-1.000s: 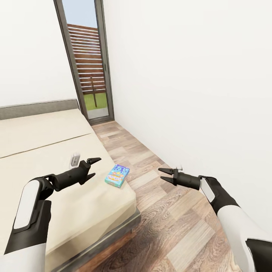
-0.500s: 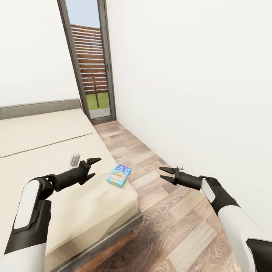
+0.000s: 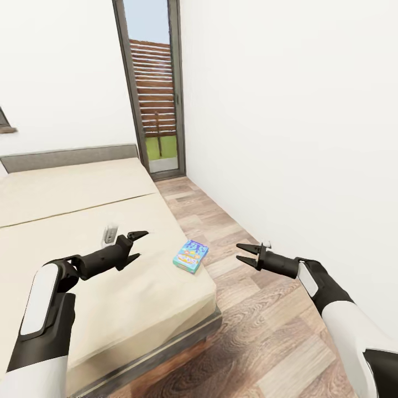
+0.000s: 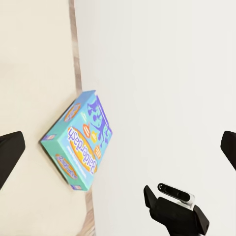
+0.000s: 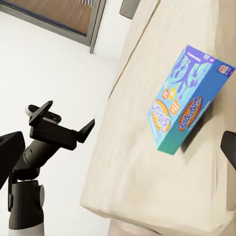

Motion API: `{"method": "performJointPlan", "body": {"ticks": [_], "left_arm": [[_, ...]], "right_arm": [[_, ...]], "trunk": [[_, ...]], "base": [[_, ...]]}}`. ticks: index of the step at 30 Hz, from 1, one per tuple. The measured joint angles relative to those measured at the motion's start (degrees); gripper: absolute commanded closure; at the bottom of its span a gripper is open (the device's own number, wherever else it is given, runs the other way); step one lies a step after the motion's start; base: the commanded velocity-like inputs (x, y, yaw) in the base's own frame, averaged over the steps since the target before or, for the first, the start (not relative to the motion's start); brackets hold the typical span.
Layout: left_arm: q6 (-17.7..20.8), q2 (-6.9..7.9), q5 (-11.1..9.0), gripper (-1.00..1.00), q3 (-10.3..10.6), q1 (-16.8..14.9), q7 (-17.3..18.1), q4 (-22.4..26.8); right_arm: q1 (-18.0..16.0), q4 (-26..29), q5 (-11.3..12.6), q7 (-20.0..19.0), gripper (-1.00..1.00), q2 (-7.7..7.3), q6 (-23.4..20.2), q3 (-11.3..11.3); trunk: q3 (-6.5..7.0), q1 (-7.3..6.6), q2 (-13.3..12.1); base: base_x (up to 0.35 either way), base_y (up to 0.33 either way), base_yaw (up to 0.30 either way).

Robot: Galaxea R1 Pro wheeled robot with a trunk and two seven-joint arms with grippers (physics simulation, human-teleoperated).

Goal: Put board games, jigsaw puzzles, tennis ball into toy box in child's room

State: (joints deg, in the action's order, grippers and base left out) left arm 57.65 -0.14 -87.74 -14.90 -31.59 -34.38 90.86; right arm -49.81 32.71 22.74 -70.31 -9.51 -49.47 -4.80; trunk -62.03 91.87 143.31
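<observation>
Near the bed's (image 3: 83,260) right edge, close to its foot corner, a teal board game (image 3: 190,256) lies flat on the mattress. It sits between the two claws: to the right of the left gripper (image 3: 134,245) and to the left of the right gripper (image 3: 247,254), which hangs over the wooden floor (image 3: 260,331) beside the bed. Its long axis runs away from the robot, angled slightly toward the wall (image 3: 287,110), with only a corner reaching the mattress edge. Both grippers seem about equally near; the right looks better placed, I judge, since the box hugs that side. In the left wrist view the box (image 4: 78,140) lies ahead between the spread fingers; the right wrist view shows it (image 5: 184,101) and the left gripper (image 5: 61,129) across the mattress. Both claws are spread wide and hold nothing.

Against the earlier frames the whole scene has slid rightward: the door (image 3: 152,88) and box now sit farther right while the arms keep their places, so the camera has turned or the base has rolled; the box itself has not moved on the bed.
</observation>
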Motion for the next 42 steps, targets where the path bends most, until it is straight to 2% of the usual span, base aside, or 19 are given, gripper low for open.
{"method": "performJointPlan", "body": {"ticks": [6, 13, 22, 34, 42], "left_arm": [[0.0, 0.01, 0.1, -1.0, 0.1, 0.0, 0.0, 0.0], [0.0, 0.11, 0.3, -1.0, 0.5, -0.1, 0.0, 0.0], [0.2, 0.45, 0.4, -1.0, 0.7, -0.3, 0.1, 0.1], [0.3, 0.17, 0.4, -1.0, 0.9, -0.3, 0.1, 0.3], [0.2, -0.15, 0.1, -1.0, 2.0, -0.3, 0.5, 0.7]], "right_arm": [[0.0, -0.7, 0.1, 0.1, -1.0, -0.48, 0.0, 0.0], [-0.4, -4.0, 0.2, 0.4, -1.0, -1.1, 0.2, -0.1], [-1.0, -7.3, 0.3, 2.9, -1.0, -1.4, 1.9, -0.1], [-1.2, -8.6, 0.5, 6.3, -1.0, -1.87, 3.6, -0.2], [-1.2, -8.7, 0.7, 7.0, -1.0, -1.95, 3.9, -0.2]], "trunk": [[0.04, 0.0, 0.0], [0.05, 0.0, 0.0], [0.06, 0.0, 0.0], [0.06, 0.0, 0.0], [0.06, 0.0, 0.0]], "base": [[0.0, 0.0, 0.076], [0.0, 0.0, 0.028], [0.0, 0.0, 0.01], [0.0, 0.0, 0.002], [0.0, 0.0, 0.0]]}}
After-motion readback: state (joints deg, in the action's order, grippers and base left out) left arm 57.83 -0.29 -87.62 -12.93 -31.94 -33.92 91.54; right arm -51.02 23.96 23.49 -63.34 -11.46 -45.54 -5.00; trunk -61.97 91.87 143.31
